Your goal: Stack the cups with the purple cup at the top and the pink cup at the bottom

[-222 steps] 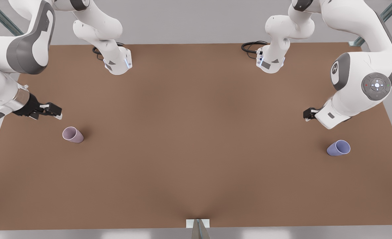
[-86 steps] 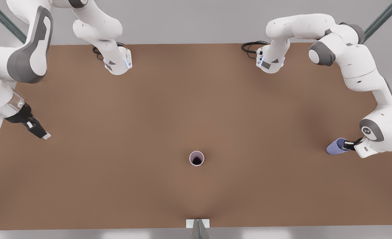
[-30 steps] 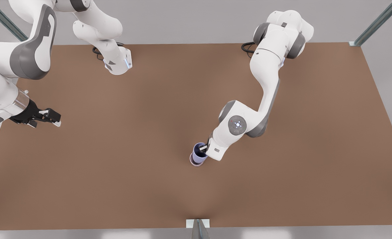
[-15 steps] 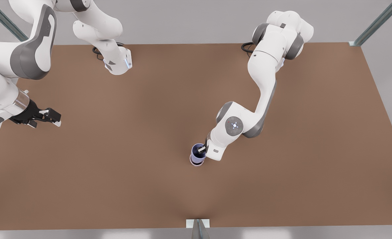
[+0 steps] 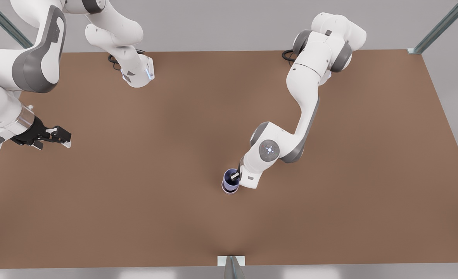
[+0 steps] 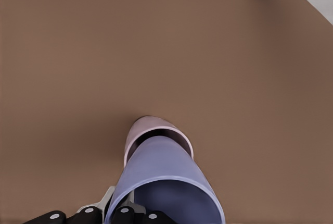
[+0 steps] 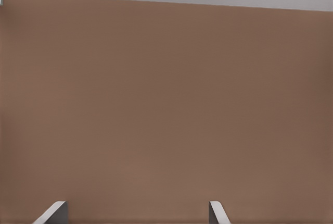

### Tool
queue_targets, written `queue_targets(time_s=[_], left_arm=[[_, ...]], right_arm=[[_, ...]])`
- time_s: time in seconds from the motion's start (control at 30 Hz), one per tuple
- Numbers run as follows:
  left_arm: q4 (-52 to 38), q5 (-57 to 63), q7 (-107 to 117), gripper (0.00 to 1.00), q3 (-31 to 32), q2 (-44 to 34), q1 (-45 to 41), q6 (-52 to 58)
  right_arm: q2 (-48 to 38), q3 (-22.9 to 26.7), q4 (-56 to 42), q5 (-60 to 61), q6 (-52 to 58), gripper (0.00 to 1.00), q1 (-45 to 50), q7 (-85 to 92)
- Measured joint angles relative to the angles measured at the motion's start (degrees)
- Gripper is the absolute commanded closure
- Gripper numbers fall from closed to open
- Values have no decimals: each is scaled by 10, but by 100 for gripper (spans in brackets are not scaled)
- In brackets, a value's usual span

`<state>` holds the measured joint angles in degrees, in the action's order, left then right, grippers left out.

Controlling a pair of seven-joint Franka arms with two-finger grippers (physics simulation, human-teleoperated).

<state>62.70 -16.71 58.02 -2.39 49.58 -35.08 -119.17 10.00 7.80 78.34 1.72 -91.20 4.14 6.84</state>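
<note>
— Near the middle of the brown table [image 5: 135, 201], what stands there?

— The pink cup [image 5: 230, 190], upright, with the purple cup [image 5: 230, 181] held in its mouth, not yet seated. From the left wrist view the purple cup [image 6: 165, 182] leaves a dark gap in the pink cup's [image 6: 151, 129] mouth, a band of pink rim showing around it.

— Who holds it?

— The left gripper [image 5: 235, 176], clamped on the purple cup's rim at the side toward the front view's right, one finger inside the cup and one outside.

— And the other arm?

— It waits. The right gripper [image 5: 60, 136] hangs over the table's edge at the front view's left, well apart from the cups, with its fingers [image 7: 52, 212] spread wide and nothing between them.
</note>
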Motion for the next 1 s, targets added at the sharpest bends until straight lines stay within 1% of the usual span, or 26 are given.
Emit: queue_targets(time_s=[0.03,0.07,0.1,0.23,0.27,0.3,0.33,0.37,0.77,0.8,0.87,0.9,0.93,1.0], left_arm=[[0,0,1,69,0,0,0,0],[0,0,2,64,0,0,0,0],[0,0,3,62,0,1,0,0],[0,0,6,62,-1,2,0,-1],[0,0,6,57,-1,2,0,-1],[0,0,7,36,-1,2,0,-1],[0,-1,7,6,-1,3,0,-1],[0,-2,7,0,-1,2,0,-2],[-1,0,7,0,-2,-2,-4,-2],[-3,5,7,0,-2,-7,-3,1],[-5,14,4,0,-6,-42,0,21],[-6,18,-3,0,-16,-64,4,40],[-5,21,-15,0,-43,-84,6,62],[-2,24,-53,0,-125,-114,9,117]], right_arm=[[0,0,0,0,0,0,0,0],[0,0,0,0,0,0,0,0],[0,0,0,0,-1,0,0,1],[0,0,0,1,-1,0,-3,1],[-1,0,0,2,-1,0,-4,1],[-3,0,-1,3,-1,0,-3,1],[-3,0,-1,3,-1,0,-2,1],[-3,0,-1,4,-1,0,0,1],[-4,-1,-1,0,-1,0,0,0],[-4,-1,-1,0,-1,0,2,0],[-3,-1,-1,0,-1,0,2,0],[-3,-1,-1,0,-1,0,2,0],[-3,-1,-1,0,-1,0,2,0],[-3,-1,-1,0,-1,0,2,0]])
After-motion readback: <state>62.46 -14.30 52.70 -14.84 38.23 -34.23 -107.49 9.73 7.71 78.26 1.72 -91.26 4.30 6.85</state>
